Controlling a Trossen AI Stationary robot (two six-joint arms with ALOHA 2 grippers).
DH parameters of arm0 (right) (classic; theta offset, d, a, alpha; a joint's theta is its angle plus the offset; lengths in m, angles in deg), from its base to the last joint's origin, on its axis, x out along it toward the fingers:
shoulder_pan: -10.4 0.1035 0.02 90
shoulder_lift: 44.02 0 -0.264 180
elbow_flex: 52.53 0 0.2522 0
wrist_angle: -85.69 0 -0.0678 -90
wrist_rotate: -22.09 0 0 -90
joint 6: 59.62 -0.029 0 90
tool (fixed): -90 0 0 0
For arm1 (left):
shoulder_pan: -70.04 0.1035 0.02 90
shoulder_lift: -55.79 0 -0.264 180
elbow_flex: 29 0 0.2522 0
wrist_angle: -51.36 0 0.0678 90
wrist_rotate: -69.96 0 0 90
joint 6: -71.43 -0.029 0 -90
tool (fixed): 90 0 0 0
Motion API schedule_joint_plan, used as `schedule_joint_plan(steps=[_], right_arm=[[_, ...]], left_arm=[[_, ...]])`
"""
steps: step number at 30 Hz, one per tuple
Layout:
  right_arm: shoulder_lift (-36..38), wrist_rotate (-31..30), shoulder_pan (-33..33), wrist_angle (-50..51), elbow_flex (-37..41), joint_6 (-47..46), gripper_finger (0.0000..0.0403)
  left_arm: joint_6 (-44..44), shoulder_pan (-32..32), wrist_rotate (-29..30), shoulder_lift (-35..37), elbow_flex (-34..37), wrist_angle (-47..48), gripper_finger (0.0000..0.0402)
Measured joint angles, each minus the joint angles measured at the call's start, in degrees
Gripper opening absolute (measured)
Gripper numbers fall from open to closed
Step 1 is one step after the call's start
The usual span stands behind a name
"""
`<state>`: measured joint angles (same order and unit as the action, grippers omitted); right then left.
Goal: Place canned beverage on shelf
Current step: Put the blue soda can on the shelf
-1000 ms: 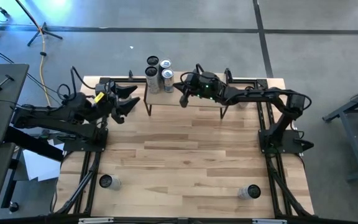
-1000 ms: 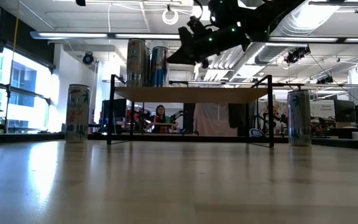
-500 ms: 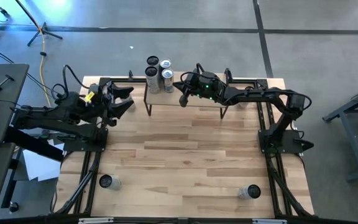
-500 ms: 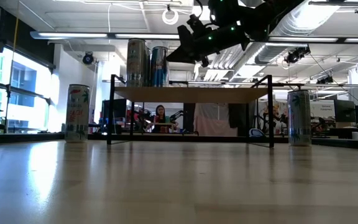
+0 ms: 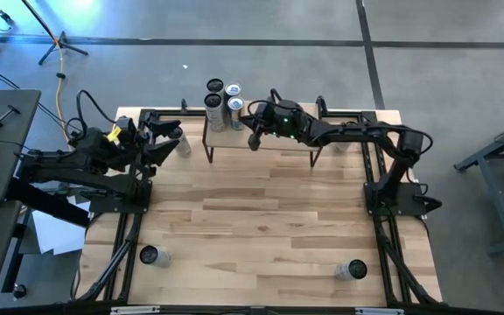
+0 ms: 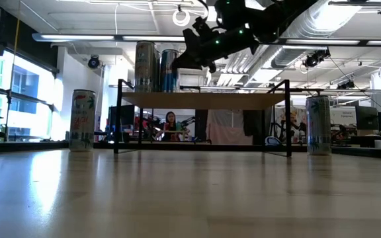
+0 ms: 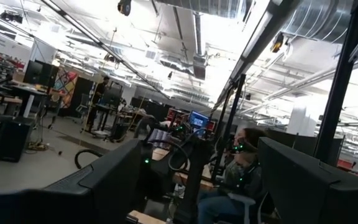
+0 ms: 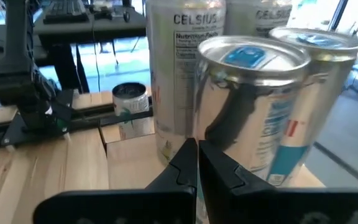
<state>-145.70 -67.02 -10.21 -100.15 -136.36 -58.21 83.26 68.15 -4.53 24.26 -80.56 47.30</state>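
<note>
The shelf (image 5: 234,140) stands at the table's far middle, seen edge-on in the low view (image 6: 204,100). Several tall silver cans (image 5: 224,98) stand upright on its left end (image 6: 156,66). My right gripper (image 5: 254,140) is shut and reaches level over the shelf from the right. Its tip (image 8: 197,158) is right at the nearest can (image 8: 253,93). My left gripper (image 5: 169,140) hangs open near the table's far left, tipped upward, with nothing between its fingers (image 7: 204,174). My right gripper's shut fingertips (image 8: 194,149) stand level at the side wall of the nearest can (image 8: 229,124), coming from the table's right. I cannot tell whether they touch it. The can stands upright on the shelf.
One can (image 8: 131,99) stands on the table left of the shelf (image 6: 83,120) and another right of it (image 6: 319,125). Two more cans (image 5: 154,255) (image 5: 351,270) stand near the front corners. The middle of the tabletop (image 5: 261,210) is bare wood.
My left gripper has drawn back toward the table's left edge and tipped upward, staying open.
</note>
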Motion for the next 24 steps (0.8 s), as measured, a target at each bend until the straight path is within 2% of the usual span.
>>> schedule_joint_plan(steps=[4,24], right_arm=[[-0.96,0.24,-0.01,6.43,-2.73,-0.73,0.0000],[-0.24,0.83,-2.61,8.80,-3.01,1.62,0.0000]], left_arm=[[1.04,0.00,0.00,0.00,0.00,0.01,0.0296],[1.42,0.00,0.02,0.00,0.00,0.02,0.0296]])
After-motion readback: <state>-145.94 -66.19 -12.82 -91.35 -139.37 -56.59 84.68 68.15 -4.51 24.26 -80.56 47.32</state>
